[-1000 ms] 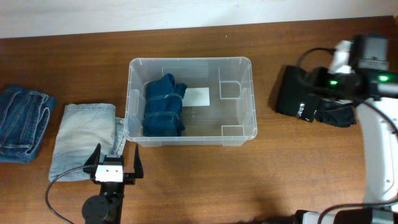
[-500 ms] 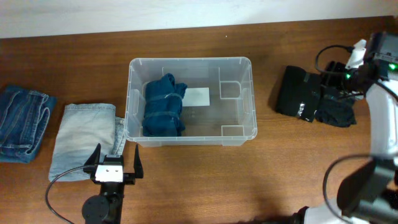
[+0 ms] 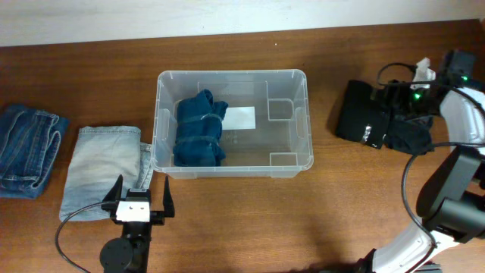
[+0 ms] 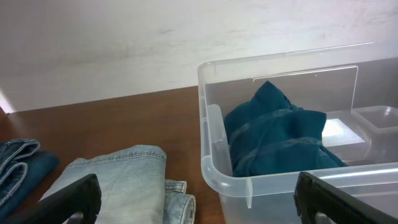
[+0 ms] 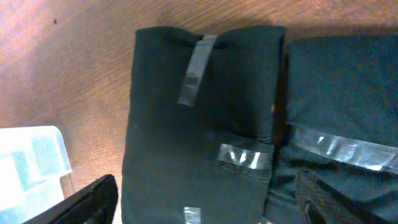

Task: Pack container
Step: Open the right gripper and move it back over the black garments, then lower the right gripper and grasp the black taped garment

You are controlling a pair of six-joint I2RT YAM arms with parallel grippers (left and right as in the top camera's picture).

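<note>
Overhead view: the container [image 3: 231,74] sits in the middle of the wooden table [image 3: 318,220], and inside it a dark blue garment [image 3: 200,129] is bunched up in the left half.

The left gripper [image 3: 141,191] is parked well above the table just off the container's front-left corner. It points toward the back wall with its fingers spread as wide as they go and nothing in them. The right arm reaches over to the far right side of the table. On the right wrist view, the right gripper [image 5: 202,202] hangs over the black clothes with its fingers well apart. We don't see it gripping anything.

For writing, there's a white label [image 3: 241,117] on the container's base, but we can't read it. The black pieces have greyish tape strips [image 5: 245,157] on them, with no text we can make out.

We count one container and five clothing items:
- the blue one in the bin
- a light denim piece [image 3: 102,171] just left of the container
- darker jeans [image 3: 29,155] at the left edge
- two black folded pieces [image 3: 360,114] [image 3: 413,138] side by side, touching
</note>
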